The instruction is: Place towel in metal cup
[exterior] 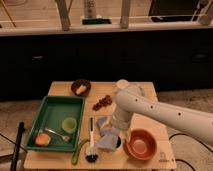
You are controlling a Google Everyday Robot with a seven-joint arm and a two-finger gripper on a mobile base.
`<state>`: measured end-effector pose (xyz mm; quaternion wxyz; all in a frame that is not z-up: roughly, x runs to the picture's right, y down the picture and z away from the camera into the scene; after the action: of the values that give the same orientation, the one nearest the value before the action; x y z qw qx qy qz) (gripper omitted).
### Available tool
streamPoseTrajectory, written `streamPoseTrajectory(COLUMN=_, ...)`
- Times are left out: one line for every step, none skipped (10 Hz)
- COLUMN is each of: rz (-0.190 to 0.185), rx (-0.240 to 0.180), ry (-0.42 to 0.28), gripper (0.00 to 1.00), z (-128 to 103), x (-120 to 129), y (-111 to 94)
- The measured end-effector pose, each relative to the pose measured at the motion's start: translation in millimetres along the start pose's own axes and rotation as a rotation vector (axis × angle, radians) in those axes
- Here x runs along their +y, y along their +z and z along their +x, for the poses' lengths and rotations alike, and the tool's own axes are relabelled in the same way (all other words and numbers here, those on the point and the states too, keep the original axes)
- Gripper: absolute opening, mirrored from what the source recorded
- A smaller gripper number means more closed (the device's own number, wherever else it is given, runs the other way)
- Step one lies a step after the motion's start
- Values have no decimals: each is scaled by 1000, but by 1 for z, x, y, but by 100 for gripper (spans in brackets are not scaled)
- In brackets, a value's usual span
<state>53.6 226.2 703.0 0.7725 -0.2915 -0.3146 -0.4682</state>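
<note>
The grey-blue towel [107,140] lies bunched on the wooden table [150,95], just left of the orange bowl [140,144]. My gripper [113,131] points down at the end of the white arm [150,112], right over the towel's top and well clear of it. A dark patch at the towel's right edge [119,143] may be the metal cup's inside. The rest of the cup is hidden by the towel and the gripper.
A green tray [50,111] at the left holds a light-green cup [69,124], a fork [58,134] and an orange fruit [42,140]. A dish brush [91,145] lies beside the towel. A dark bowl [81,88], a white cup [121,84] and dark red bits [102,102] stand at the back.
</note>
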Motion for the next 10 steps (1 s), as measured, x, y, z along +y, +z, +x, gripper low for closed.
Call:
streamPoseTrajectory(rz=1, rx=2, ry=-2, gripper=80, z=1, x=0, y=-1)
streamPoseTrajectory(rz=3, rx=3, ry=-6, gripper=80, z=2, x=-1, y=-1)
streamPoseTrajectory(rz=3, rx=4, ry=-10, gripper=80, z=3, x=-1, y=-2)
streamPoseTrajectory(rz=4, rx=5, ry=-9, gripper=80, z=3, x=-1, y=-2)
streamPoseTrajectory(rz=3, rx=4, ry=-9, gripper=80, z=3, x=-1, y=-2)
streamPoseTrajectory(rz=3, rx=4, ry=-10, gripper=80, z=3, x=-1, y=-2)
streamPoseTrajectory(rz=3, rx=4, ry=-9, gripper=80, z=3, x=-1, y=-2)
streamPoseTrajectory(rz=3, rx=4, ry=-9, gripper=80, z=3, x=-1, y=-2)
streamPoseTrajectory(rz=3, rx=5, ry=-9, gripper=80, z=3, x=-1, y=-2)
streamPoseTrajectory(rz=4, rx=5, ry=-8, gripper=80, z=3, x=-1, y=-2)
